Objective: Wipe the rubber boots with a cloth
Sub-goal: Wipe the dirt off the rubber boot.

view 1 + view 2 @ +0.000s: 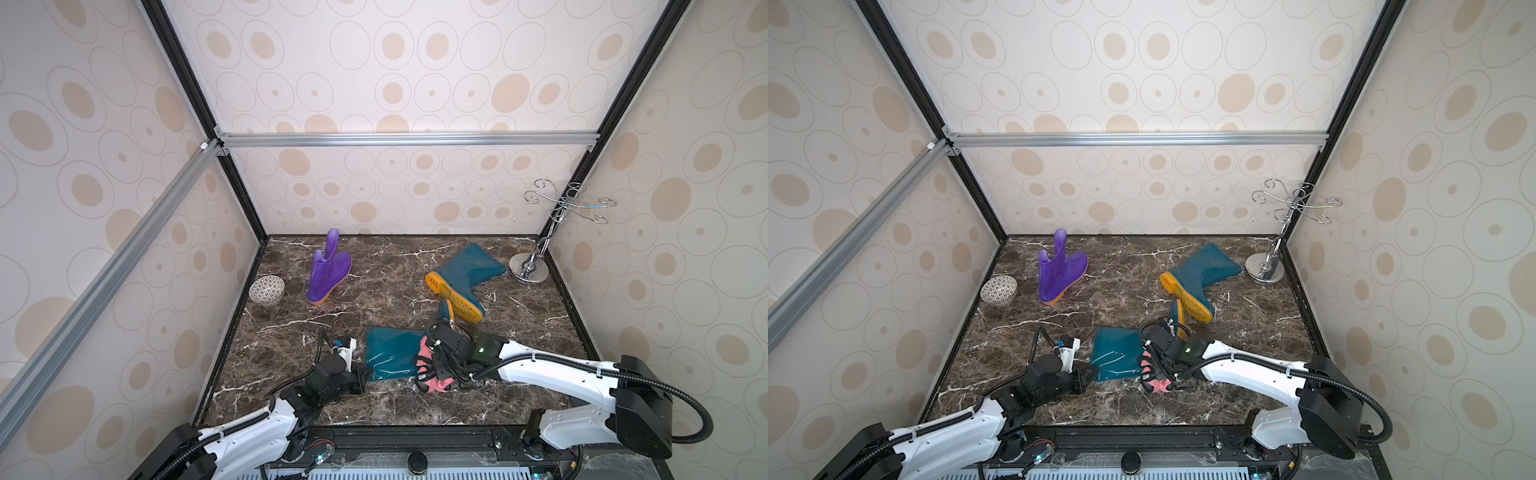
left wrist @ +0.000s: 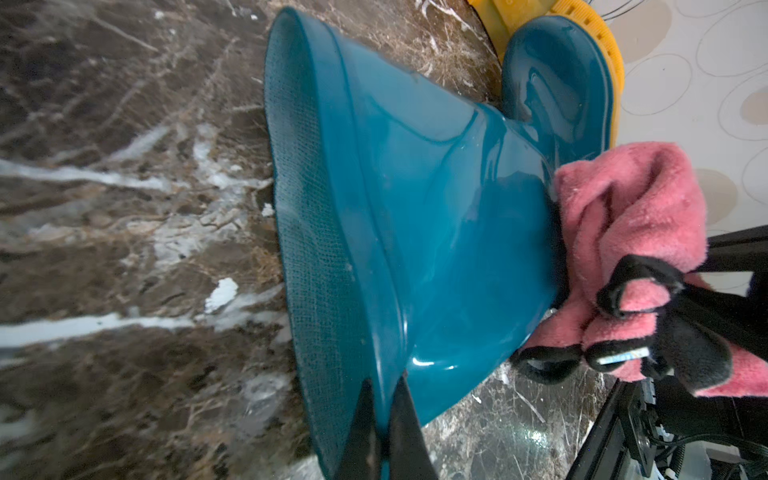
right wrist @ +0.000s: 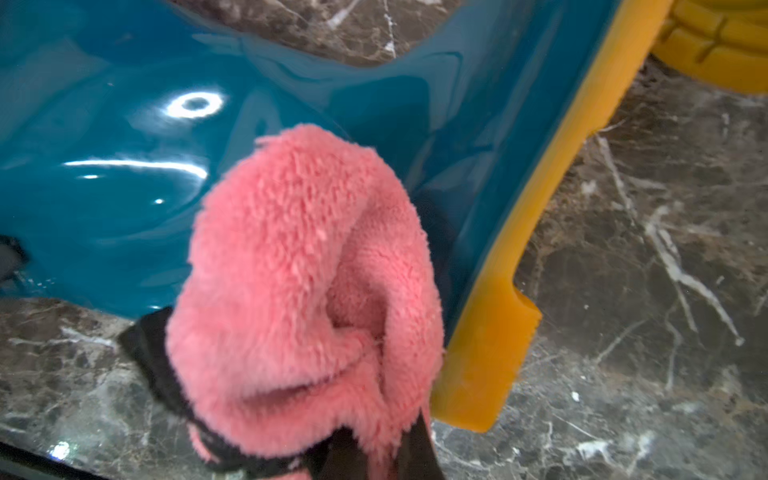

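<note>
A teal rubber boot [image 1: 390,351] [image 2: 415,208] lies on its side at the front middle of the marble floor. My left gripper [image 2: 384,388] [image 1: 366,372] is shut on the rim of its shaft opening. My right gripper [image 3: 378,440] is shut on the pink cloth [image 3: 299,270] [image 1: 441,383]. The bunched cloth rests against this boot's ankle, beside its yellow sole [image 3: 519,249]. A second teal boot [image 1: 465,274] lies on its side further back on the right. The purple boot [image 1: 328,270] stands at the back left with its shaft folded over.
A patterned bowl [image 1: 267,290] sits by the left wall. A chrome hook stand [image 1: 528,269] occupies the back right corner. Patterned walls close in the floor on three sides.
</note>
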### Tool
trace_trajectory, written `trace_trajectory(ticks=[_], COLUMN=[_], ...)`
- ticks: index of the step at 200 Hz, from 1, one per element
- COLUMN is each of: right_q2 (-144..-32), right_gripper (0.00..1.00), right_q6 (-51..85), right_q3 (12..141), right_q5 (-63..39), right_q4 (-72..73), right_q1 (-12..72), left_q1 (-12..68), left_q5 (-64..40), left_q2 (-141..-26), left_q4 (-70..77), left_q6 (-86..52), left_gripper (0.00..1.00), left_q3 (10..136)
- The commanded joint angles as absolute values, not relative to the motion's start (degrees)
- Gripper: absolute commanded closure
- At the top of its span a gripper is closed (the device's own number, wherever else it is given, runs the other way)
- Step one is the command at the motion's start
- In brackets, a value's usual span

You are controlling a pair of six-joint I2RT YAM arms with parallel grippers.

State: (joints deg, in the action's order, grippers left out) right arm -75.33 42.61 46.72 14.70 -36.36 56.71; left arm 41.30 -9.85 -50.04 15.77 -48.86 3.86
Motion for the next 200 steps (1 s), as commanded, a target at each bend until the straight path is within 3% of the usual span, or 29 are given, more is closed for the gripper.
trace_trajectory(ticks=[1,28,68,159,200], right_q2=[-72.59,-69.77,-74.03,-93.07,-101.94], right_gripper=[1.0,1.0,1.0,1.0,1.0], right_q6=[48.19,47.37,39.27,32.89,31.9], right_q3=[42.81,43.26,50.65,70.38,79.1], right_q5=[22.58,23.34,19.88,14.29,17.7], right_q4=[-50.77,-51.5,-46.42,-39.56,-39.35], right_q1=[56.12,54.3,46.53,35.15,34.75], left_q1=[40.52,40.23,40.16,40.15,40.12], left_q5=[-5.89,-6.08,-6.53,-6.76,-6.72], left_q2=[-49.88,-49.98,-50.76,-48.86,-48.76], left_q4=[12.1,11.6,11.92,9.5,9.18], left_q6=[-48.82,-48.31,-47.82,-47.98,-47.86], left_gripper=[1.0,1.0,1.0,1.0,1.0], left_q3=[4.56,5.09,5.1,4.84,4.64])
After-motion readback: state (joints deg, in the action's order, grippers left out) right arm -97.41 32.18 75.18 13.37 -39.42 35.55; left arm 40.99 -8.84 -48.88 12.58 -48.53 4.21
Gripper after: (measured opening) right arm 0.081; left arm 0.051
